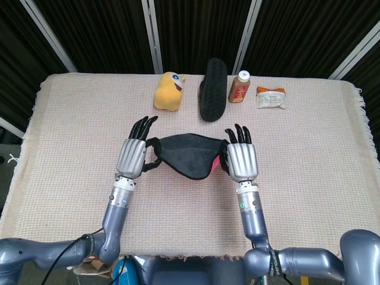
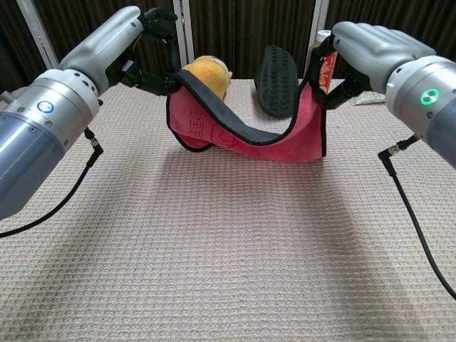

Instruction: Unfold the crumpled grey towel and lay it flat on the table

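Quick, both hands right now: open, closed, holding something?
Left hand: holding one top corner of the towel.
Right hand: holding the towel's other top corner.

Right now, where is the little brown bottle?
In the head view the bottle stands at the far edge of the table, right of centre, between the black shoe and the white packet.
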You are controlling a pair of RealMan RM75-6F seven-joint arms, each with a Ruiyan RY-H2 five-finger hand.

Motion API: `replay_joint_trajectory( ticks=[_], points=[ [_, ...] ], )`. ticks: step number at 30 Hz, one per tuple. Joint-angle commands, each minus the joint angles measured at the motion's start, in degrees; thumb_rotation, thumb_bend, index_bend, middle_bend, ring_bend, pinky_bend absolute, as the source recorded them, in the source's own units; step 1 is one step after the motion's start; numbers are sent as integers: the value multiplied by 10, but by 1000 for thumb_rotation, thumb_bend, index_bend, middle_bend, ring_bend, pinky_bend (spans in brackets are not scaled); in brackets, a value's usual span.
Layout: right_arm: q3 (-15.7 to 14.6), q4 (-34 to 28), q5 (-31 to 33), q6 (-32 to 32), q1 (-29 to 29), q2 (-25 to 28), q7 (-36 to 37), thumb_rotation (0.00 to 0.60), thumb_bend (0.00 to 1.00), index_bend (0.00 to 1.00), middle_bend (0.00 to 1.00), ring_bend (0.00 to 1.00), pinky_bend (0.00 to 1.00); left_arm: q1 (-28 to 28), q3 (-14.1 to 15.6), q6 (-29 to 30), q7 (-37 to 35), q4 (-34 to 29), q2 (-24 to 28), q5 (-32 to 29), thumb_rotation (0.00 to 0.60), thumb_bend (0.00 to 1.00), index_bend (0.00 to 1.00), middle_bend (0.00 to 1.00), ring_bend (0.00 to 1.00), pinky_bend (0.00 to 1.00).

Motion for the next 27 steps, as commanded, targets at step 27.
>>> replay_joint_trajectory(
  ticks=[27],
  points=[
    [-84, -63, -65, 21, -74, -7, -36, 600, 561, 733, 238, 85, 89, 102, 91, 28, -10, -78, 26, 86, 600, 472, 631, 69, 3, 55]
  ],
)
